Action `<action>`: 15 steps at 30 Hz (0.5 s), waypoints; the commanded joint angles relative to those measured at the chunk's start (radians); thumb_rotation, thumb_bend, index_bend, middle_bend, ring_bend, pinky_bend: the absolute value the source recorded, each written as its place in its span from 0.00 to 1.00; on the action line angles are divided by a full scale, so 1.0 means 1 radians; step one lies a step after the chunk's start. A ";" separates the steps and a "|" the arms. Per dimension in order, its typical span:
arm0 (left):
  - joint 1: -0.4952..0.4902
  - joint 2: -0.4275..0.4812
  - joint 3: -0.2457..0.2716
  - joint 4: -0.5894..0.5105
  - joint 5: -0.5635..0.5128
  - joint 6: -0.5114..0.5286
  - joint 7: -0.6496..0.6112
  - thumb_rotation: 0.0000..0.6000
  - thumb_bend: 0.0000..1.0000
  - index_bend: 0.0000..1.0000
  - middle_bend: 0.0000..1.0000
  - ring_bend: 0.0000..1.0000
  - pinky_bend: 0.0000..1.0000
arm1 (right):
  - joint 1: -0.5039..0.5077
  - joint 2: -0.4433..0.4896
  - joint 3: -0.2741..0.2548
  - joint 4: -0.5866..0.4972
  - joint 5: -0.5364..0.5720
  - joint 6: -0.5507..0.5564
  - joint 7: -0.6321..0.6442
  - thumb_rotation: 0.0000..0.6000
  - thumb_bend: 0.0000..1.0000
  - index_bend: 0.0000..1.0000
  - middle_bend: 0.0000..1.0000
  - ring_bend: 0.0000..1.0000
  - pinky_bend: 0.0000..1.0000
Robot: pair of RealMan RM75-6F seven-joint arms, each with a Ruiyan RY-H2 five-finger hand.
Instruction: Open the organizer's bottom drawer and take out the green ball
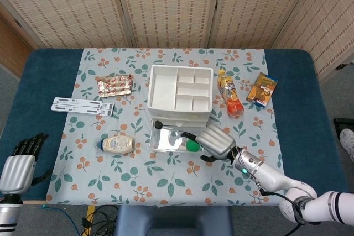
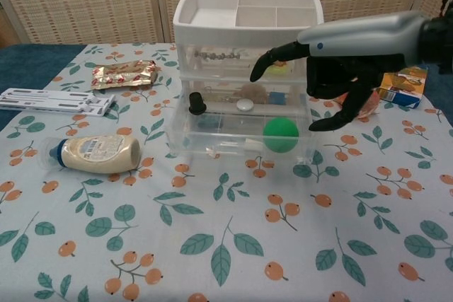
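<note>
The white organizer stands mid-table with its clear bottom drawer pulled out toward me. The green ball lies in the drawer's right front corner. My right hand hovers just above and to the right of the ball, with its fingers spread, one pointing left over the drawer, and nothing in them. My left hand hangs off the table's near left corner with its fingers apart and empty; the chest view does not show it.
A mayonnaise bottle lies left of the drawer. Behind it are a foil snack packet and white strips. An orange drink bottle and a juice box lie right of the organizer. A black knob sits in the drawer's left end.
</note>
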 commanded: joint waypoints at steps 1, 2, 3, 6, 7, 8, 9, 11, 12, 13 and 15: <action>0.000 -0.001 0.000 0.001 0.000 0.000 0.001 1.00 0.18 0.10 0.12 0.14 0.13 | 0.039 -0.036 -0.008 0.054 0.024 0.005 -0.110 1.00 0.27 0.17 0.98 1.00 1.00; 0.001 -0.001 0.000 0.001 0.000 0.000 0.000 1.00 0.18 0.10 0.12 0.14 0.13 | 0.043 -0.044 -0.010 0.062 0.028 0.007 -0.126 1.00 0.27 0.18 0.98 1.00 1.00; 0.001 0.000 0.000 0.000 0.001 0.000 0.000 1.00 0.18 0.10 0.12 0.14 0.13 | 0.048 -0.054 -0.012 0.073 0.032 0.009 -0.143 1.00 0.26 0.18 0.98 1.00 1.00; 0.002 0.000 -0.001 0.001 0.000 0.002 -0.002 1.00 0.18 0.10 0.12 0.14 0.13 | 0.062 -0.072 -0.019 0.097 0.038 0.010 -0.184 1.00 0.26 0.21 0.99 1.00 1.00; 0.003 0.000 -0.001 0.002 0.000 0.003 -0.003 1.00 0.18 0.10 0.12 0.14 0.13 | 0.066 -0.075 -0.022 0.102 0.039 0.009 -0.197 1.00 0.26 0.22 0.99 1.00 1.00; 0.004 0.000 -0.001 0.003 -0.001 0.004 -0.004 1.00 0.18 0.10 0.12 0.14 0.13 | 0.072 -0.077 -0.024 0.108 0.043 0.007 -0.213 1.00 0.25 0.22 0.99 1.00 1.00; 0.005 -0.001 0.000 0.004 -0.002 0.003 -0.004 1.00 0.18 0.10 0.12 0.14 0.13 | 0.076 -0.079 -0.026 0.112 0.045 0.007 -0.225 1.00 0.25 0.22 0.99 1.00 1.00; 0.006 -0.001 0.000 0.005 -0.004 0.003 -0.005 1.00 0.18 0.10 0.12 0.14 0.13 | 0.084 -0.082 -0.030 0.119 0.053 0.007 -0.247 1.00 0.25 0.23 0.99 1.00 1.00; 0.006 -0.001 0.000 0.006 -0.004 0.003 -0.006 1.00 0.18 0.10 0.12 0.14 0.13 | 0.088 -0.083 -0.031 0.120 0.060 0.004 -0.253 1.00 0.25 0.23 0.99 1.00 1.00; 0.007 -0.002 0.000 0.007 -0.004 0.004 -0.008 1.00 0.18 0.10 0.12 0.14 0.13 | 0.092 -0.084 -0.032 0.119 0.069 0.001 -0.257 1.00 0.25 0.23 0.99 1.00 1.00; 0.008 -0.004 0.000 0.009 -0.004 0.005 -0.010 1.00 0.18 0.10 0.12 0.14 0.13 | 0.097 -0.086 -0.034 0.118 0.079 -0.003 -0.261 1.00 0.25 0.23 0.99 1.00 1.00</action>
